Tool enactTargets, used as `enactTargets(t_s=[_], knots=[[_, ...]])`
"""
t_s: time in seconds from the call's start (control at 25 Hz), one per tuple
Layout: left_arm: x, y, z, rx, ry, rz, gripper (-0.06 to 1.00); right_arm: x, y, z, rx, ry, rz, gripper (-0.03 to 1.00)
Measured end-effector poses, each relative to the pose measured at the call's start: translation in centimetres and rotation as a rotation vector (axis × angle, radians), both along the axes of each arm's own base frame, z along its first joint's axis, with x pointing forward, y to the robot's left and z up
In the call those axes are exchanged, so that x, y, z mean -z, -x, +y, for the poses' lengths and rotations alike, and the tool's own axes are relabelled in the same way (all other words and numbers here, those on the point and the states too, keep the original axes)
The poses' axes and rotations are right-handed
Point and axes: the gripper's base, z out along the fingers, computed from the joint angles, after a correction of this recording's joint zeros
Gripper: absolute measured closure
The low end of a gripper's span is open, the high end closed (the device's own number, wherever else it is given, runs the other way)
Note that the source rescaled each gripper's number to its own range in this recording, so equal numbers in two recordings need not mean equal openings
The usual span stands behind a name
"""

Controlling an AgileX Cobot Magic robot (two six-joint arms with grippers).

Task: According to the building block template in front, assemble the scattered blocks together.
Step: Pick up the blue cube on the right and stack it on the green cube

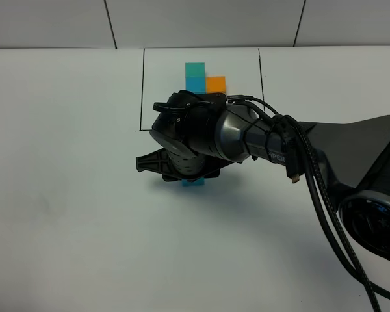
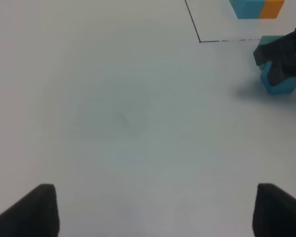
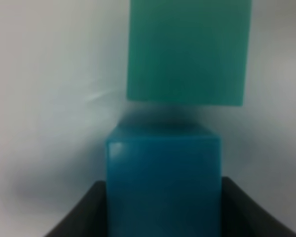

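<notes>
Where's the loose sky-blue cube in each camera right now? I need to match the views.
Exterior high: mid-frame, the sky-blue cube peeking out under the right gripper.
Left wrist: far off, just outside the template frame, half behind dark fingers.
Right wrist: close up between the fingers, teal-green cube beyond.
Shared landmark: the right gripper clamped on it.

Bright, even light covers the white surface [image 1: 65, 214]; a soft shadow lies under the right arm [image 1: 247, 140]. The right wrist view shows the sky-blue cube [image 3: 163, 182] and teal-green cube [image 3: 187, 49] out of focus.
</notes>
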Motion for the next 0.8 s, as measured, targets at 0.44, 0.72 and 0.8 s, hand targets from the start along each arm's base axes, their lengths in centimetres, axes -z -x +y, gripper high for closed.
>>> enactTargets(t_s=[0.44,0.72,0.8], knots=[[0.0,0.0,0.0,0.0,0.0,0.0,0.13,0.38,-0.33,-0.26,0.02,-0.004,-0.002,0.96],[0.0,0.0,0.0,0.0,0.0,0.0,0.13,0.51,-0.4,-0.28,0.022,-0.004,-0.005,0.96],[0.0,0.0,0.0,0.0,0.0,0.0,0.13,0.55,-0.43,-0.3,0.022,0.0,-0.008,0.96]])
